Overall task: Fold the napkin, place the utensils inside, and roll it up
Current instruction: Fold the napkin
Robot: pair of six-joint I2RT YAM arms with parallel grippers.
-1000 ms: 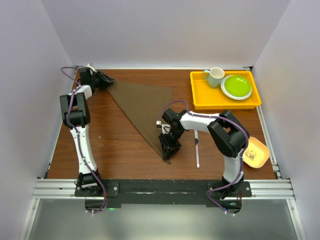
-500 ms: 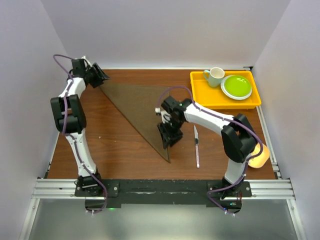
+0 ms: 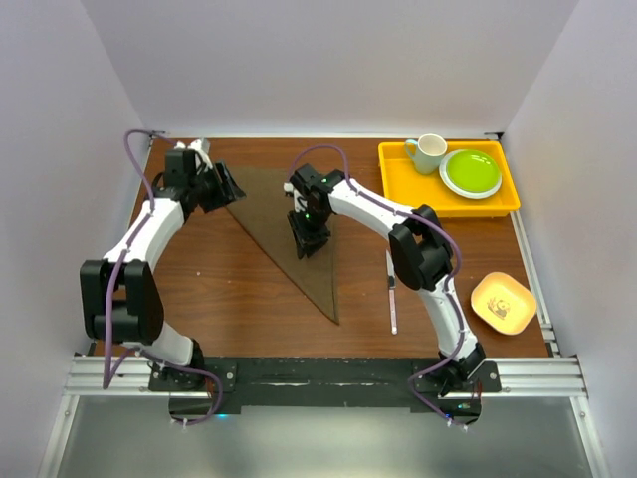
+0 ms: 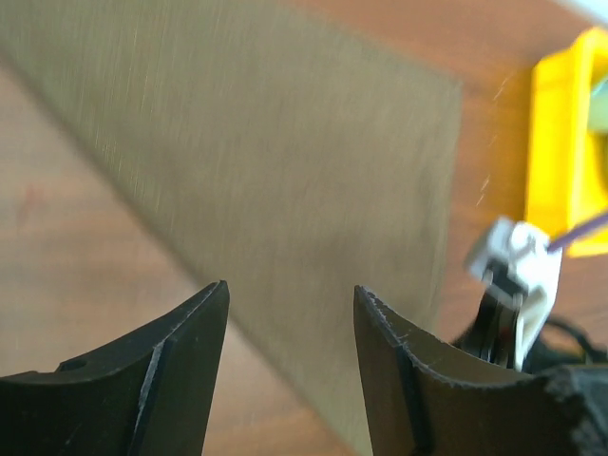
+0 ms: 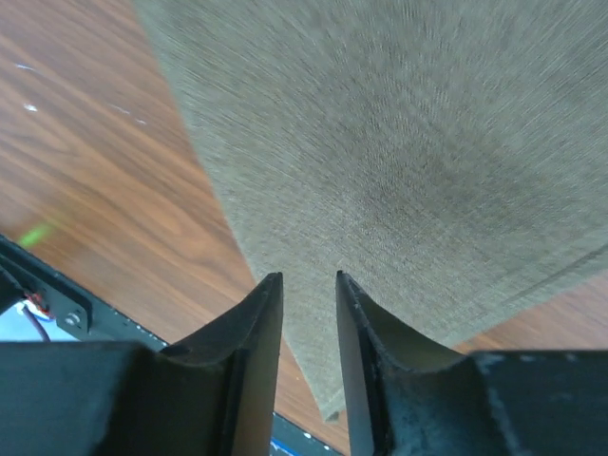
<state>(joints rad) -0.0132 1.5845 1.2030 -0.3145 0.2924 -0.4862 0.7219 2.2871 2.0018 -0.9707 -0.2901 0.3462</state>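
The dark brown napkin (image 3: 304, 214) lies flat on the table, folded into a triangle with its point toward the near edge. My left gripper (image 3: 233, 188) is open and empty at the napkin's far left corner; the left wrist view shows its jaws (image 4: 290, 290) apart above the cloth (image 4: 285, 142). My right gripper (image 3: 307, 242) hovers over the middle of the napkin; its jaws (image 5: 309, 277) stand a narrow gap apart with nothing between them, the cloth (image 5: 427, 142) below. The silver knife (image 3: 392, 294) lies on bare wood right of the napkin.
A yellow tray (image 3: 448, 202) at the back right holds a pale cup (image 3: 428, 152) and a green plate (image 3: 471, 171). A small yellow bowl (image 3: 503, 302) sits near the right edge. The right arm's wrist (image 4: 518, 271) shows in the left wrist view.
My right gripper has moved from the napkin's near point up to its middle. My left gripper has come away from the far left corner of the table toward the napkin.
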